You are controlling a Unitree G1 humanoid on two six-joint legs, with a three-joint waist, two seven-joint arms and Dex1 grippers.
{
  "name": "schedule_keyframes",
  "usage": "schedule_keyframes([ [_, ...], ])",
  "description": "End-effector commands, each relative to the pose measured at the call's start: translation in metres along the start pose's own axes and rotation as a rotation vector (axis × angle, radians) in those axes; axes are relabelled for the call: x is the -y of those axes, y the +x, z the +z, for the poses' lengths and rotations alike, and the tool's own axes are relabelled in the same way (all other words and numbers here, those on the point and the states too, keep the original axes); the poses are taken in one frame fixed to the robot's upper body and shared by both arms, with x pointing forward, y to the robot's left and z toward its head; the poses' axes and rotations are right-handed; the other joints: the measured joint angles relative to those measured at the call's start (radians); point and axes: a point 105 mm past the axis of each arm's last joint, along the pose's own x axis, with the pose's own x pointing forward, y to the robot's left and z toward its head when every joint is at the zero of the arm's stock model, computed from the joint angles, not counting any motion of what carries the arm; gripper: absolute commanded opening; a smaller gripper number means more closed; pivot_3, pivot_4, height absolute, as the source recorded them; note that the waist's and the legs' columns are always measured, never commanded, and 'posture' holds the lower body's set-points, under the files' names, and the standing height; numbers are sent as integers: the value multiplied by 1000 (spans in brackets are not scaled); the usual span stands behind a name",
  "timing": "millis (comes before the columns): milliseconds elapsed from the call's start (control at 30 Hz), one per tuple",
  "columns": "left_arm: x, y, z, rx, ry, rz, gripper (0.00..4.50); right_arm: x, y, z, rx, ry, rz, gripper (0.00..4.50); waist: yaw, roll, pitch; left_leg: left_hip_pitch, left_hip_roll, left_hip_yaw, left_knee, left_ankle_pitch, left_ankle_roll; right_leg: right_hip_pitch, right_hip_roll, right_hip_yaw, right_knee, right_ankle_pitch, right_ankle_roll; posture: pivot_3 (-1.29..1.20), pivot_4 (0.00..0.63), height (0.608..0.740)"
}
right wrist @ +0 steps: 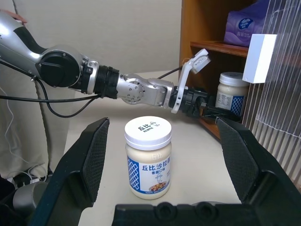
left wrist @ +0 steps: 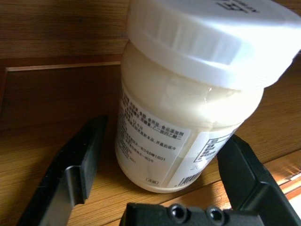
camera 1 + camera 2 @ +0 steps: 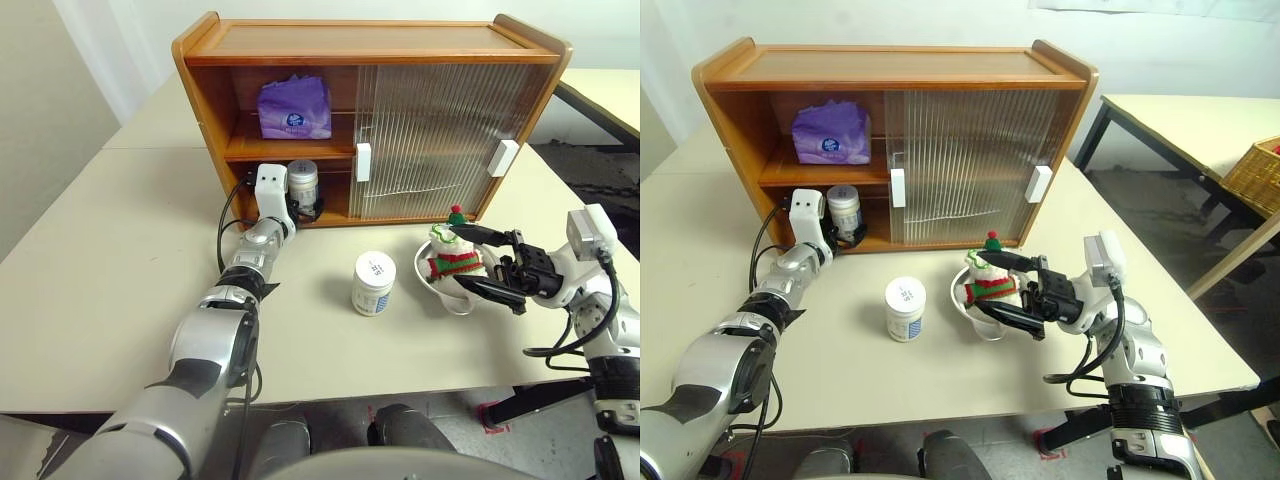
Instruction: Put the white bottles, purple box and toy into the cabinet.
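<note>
- The large orange-brown wooden cabinet stood on the pale tabletop, its two ribbed translucent sliding doors pushed to the right side, leaving the left compartment exposed.
- The soft lavender-purple crinkly box lay on the inner shelf of the exposed compartment, already stowed.
- The left gripper reached into the bottom of that compartment, its black fingers spread on either side of a squat white plastic bottle with a round screw lid. A gap showed beside one finger; whether the other touched the bottle could not be told. The bottle stood upright on the cabinet floor, near the front edge.
- Judgement: the step in hand was the release of this first bottle. The next move called for drawing the left gripper straight back out, without clipping the bottle or tipping it.
- The right gripper hung at the right of the tabletop, fingers wide apart and holding nothing, just beside the shallow white bowl.
- The second white bottle stood upright on the tabletop in front of the cabinet, between the two arms, not yet stowed.
- The small white plush toy with red-and-green scarf and red-topped hat sat in the bowl, not yet stowed.
- Judgement: two of four items were in place; the second bottle appeared the likeliest next pick.
</note>
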Motion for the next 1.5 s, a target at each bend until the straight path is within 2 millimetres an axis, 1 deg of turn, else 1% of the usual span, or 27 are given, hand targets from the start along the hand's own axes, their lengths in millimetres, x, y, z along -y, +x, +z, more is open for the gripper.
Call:
schedule_keyframes([
  [33, -1, -2, 1, 18, 2, -10, 4471, -2, 1, 0, -1, -15, -1, 4500, 0, 0, 0, 0, 0, 0, 0, 0, 0, 0, 0, 0, 0, 0, 0, -161, 0, 740],
  [133, -1, -6, -5, 20, -12, -15, 4471, -2, 0, 0, 4, -18, -6, 4500, -1, 0, 0, 0, 0, 0, 0, 0, 0, 0, 0, 0, 0, 0, 0, -162, 0, 740],
  [233, 3, -12, -12, 28, -18, -35, 4471, -2, 0, 0, 4, -15, -10, 4500, -5, 0, 0, 0, 0, 0, 0, 0, 0, 0, 0, 0, 0, 0, 0, -161, 0, 740],
  [300, 6, -17, -12, 46, -21, -48, 4471, -3, 0, -1, 3, -12, -11, 4500, -7, 0, 0, 0, -1, 0, 0, 0, 0, 0, 0, 0, 0, -1, 0, -161, 0, 740],
  [400, 4, -31, -9, 79, -11, -41, 4471, -3, 1, -2, 6, -9, -9, 4500, -10, 0, 0, -1, -1, 0, 0, 0, 0, 0, 0, 0, -1, -1, 1, -152, 0, 740],
  [467, 2, -39, -7, 87, -8, -24, 4077, -2, 3, -2, 6, -8, -7, 4500, -11, 0, 0, -1, -2, 0, 0, 0, 0, 0, 0, 0, -1, -1, 1, -148, 0, 740],
  [533, 2, -45, -7, 82, -9, -20, 3513, -2, 3, -2, 7, -7, -5, 4500, -11, 0, 0, -1, -2, 0, 0, 0, 0, 0, 0, 0, -1, -1, 0, -148, 0, 740],
  [667, 2, -58, -8, 76, 5, -24, 2115, -1, 5, -3, 5, -7, 3, 4500, -9, 0, 0, 0, -2, 0, 0, 0, 1, 0, 0, 0, -1, -1, -1, -141, 0, 740],
  [767, -7, -64, 0, 108, 27, 14, 1125, -1, 4, -3, 2, -7, 4, 4500, -8, 0, 0, 0, -2, 0, 0, -1, 1, 0, 0, 0, -1, 0, -2, -140, 0, 740],
  [800, -11, -65, 2, 118, 31, 29, 728, -1, 4, -3, 1, -6, 4, 4500, -7, 0, 0, 0, -2, 0, 0, -1, 1, 0, 0, 0, -1, 1, -5, -140, 0, 740],
  [867, -16, -65, 6, 136, 31, 53, 98, -1, 4, -4, -1, -5, 4, 4500, -6, 0, 0, 0, -2, 0, 0, -1, 1, 0, 0, 0, -1, 2, -6, -140, 0, 740],
  [1033, -23, -60, 7, 126, 57, 83, 42, -1, 4, -4, -4, -5, 6, 4500, -2, 0, 0, 0, -1, -1, 0, -1, 1, 0, -1, 0, -1, 4, -10, -140, 0, 740],
  [1233, -20, -47, 3, 91, 63, 82, 42, -1, 3, -3, -8, -10, 1, 4500, -1, 0, 0, 0, -1, -1, 0, -1, 1, 0, -1, 0, -1, 5, -12, -143, 0, 740],
  [1500, -13, -35, 8, 102, 63, 76, 42, -1, 2, -3, -12, -9, -1, 4500, -1, 0, 0, 0, -1, -1, 0, -1, 1, 0, -1, 0, -1, 5, -11, -148, 0, 740],
])
